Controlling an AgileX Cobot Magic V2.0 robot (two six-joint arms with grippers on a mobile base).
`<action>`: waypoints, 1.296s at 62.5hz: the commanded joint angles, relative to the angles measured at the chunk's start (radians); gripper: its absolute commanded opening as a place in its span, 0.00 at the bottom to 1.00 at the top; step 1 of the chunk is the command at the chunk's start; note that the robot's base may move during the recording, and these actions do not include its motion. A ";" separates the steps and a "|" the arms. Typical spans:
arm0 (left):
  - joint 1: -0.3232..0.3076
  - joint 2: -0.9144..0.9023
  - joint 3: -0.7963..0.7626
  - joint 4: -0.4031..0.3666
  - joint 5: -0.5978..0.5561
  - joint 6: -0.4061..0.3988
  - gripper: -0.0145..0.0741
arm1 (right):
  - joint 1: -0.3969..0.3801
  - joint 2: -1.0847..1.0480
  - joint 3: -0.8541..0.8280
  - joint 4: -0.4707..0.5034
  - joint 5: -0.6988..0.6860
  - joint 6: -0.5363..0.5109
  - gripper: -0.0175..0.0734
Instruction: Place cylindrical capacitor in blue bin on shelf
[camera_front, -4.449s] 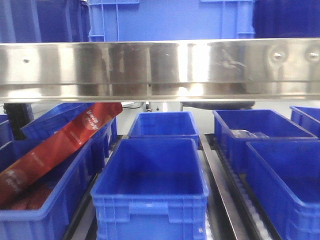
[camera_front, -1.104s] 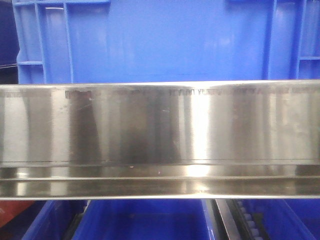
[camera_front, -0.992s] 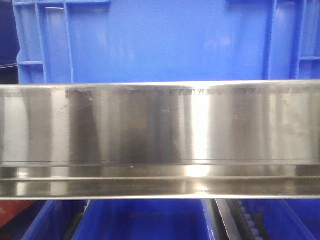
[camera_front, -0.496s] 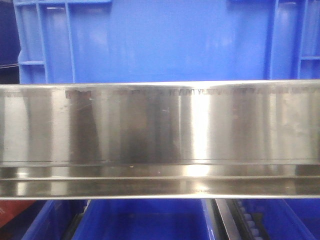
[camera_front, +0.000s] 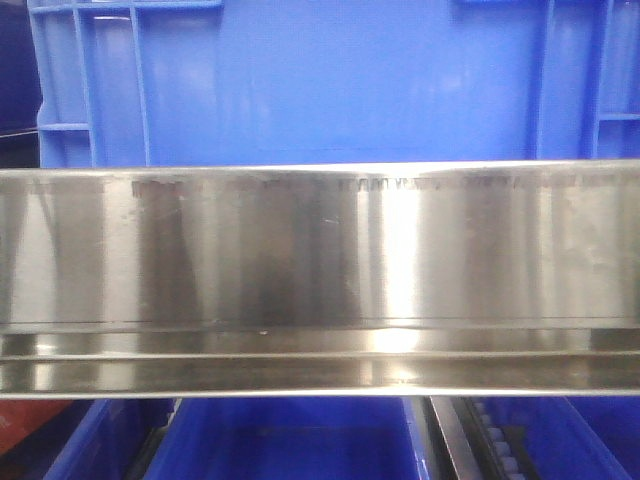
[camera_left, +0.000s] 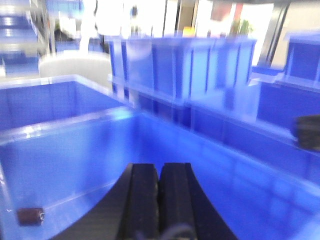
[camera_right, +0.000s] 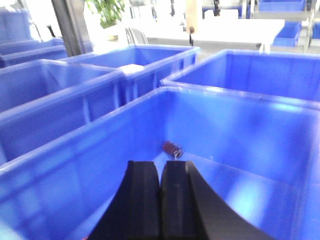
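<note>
A small reddish-brown cylinder with a silvery end, the capacitor (camera_right: 172, 148), lies on the floor of a blue bin (camera_right: 90, 130) by its far wall in the right wrist view. My right gripper (camera_right: 160, 167) is shut and empty, above the bin floor just short of it. In the left wrist view a like cylinder (camera_left: 30, 216) lies on a blue bin's floor (camera_left: 75, 165) at the lower left; I cannot tell if it is the same one. My left gripper (camera_left: 159, 170) is shut and empty, to its right. The steel shelf rail (camera_front: 320, 280) spans the middle of the front view.
A large blue bin (camera_front: 320, 80) stands above the rail, and more blue bins (camera_front: 290, 440) show below it. Several blue bins (camera_right: 45, 80) surround both wrists. A dark object (camera_left: 306, 131) sits at the left wrist view's right edge.
Since 4.4 s ago the front view has closed in on the rail, which now spans the middle of the frame and hides most of the lower bins. Over the last second nothing has visibly moved.
</note>
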 joint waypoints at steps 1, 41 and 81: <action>-0.007 -0.054 0.053 -0.007 -0.031 0.000 0.04 | 0.002 -0.069 0.050 -0.015 -0.021 -0.008 0.01; -0.007 -0.560 0.689 -0.032 -0.184 0.000 0.04 | 0.002 -0.611 0.709 -0.045 -0.225 -0.008 0.01; -0.007 -0.669 0.718 -0.032 -0.188 0.000 0.04 | 0.002 -0.679 0.744 -0.047 -0.241 -0.008 0.01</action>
